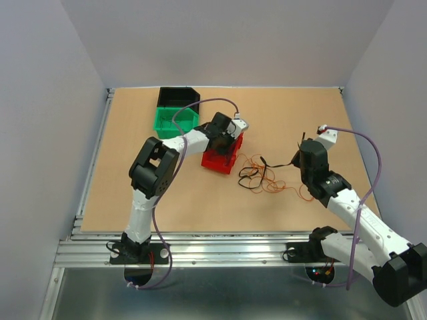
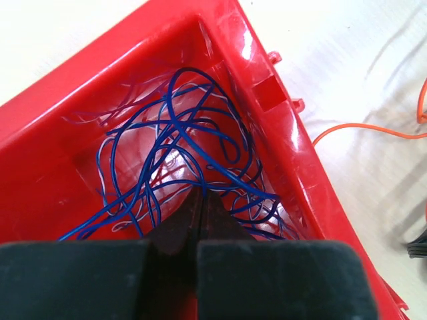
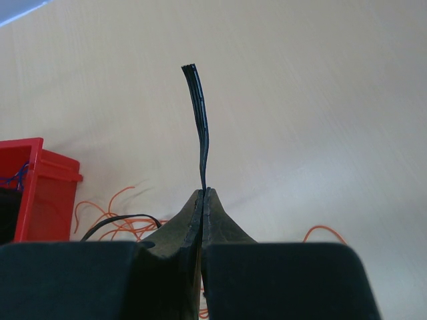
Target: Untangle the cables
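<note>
A tangle of thin blue cable [image 2: 180, 140] lies inside the red bin [image 2: 280, 127]. My left gripper [image 2: 199, 191] is down in that bin, its jaws shut and empty. In the top view the left gripper [image 1: 230, 137] is over the red bin [image 1: 217, 162]. My right gripper [image 3: 205, 191] is shut on a black cable [image 3: 198, 113], whose end sticks out past the tips. In the top view the right gripper [image 1: 296, 160] holds the black cable [image 1: 275, 164] above the table. Orange cable [image 1: 280, 187] and black loops [image 1: 250, 177] lie tangled between the bin and the right gripper.
A green bin [image 1: 175, 122] and a black bin [image 1: 177, 97] stand behind the red bin at the back left. Orange strands [image 2: 373, 128] run on the table right of the red bin. Grey walls enclose the table on three sides.
</note>
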`<move>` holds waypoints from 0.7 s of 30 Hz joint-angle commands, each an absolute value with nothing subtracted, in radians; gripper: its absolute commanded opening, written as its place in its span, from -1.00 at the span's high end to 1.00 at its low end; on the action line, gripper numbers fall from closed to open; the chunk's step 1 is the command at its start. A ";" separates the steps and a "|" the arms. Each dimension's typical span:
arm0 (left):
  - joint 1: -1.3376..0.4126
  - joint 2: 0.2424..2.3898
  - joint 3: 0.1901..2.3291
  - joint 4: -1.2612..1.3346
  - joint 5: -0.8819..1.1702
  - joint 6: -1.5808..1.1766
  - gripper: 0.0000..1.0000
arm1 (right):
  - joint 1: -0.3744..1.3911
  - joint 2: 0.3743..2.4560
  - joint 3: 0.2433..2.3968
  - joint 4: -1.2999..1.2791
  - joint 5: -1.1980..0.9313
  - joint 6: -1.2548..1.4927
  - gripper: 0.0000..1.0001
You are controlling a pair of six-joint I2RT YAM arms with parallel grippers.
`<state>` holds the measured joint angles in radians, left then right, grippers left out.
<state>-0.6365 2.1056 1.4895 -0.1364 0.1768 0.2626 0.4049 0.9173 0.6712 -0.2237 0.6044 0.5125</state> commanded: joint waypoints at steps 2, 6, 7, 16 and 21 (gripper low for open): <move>-0.652 2.079 1.485 -0.115 0.149 0.249 0.53 | 0.397 0.923 0.669 -0.181 0.604 0.503 0.99; -0.655 1.967 1.413 -0.052 0.141 0.250 0.21 | 0.397 0.923 0.669 -0.179 0.604 0.503 0.99; -0.655 1.918 1.387 -0.040 0.144 0.250 0.14 | 0.399 0.923 0.667 -0.178 0.603 0.503 0.99; -0.655 1.749 1.325 -0.043 0.175 0.267 -0.05 | 0.397 0.887 0.644 -0.100 0.507 0.463 0.99; -0.658 1.677 1.296 -0.006 0.164 0.276 -0.28 | 0.397 0.815 0.597 -0.011 0.344 0.449 0.99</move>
<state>-0.6487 1.7416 1.3384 -0.0502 0.1574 0.2623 0.4049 0.8757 0.6411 -0.1436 0.4805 0.4755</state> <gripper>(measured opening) 0.609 0.012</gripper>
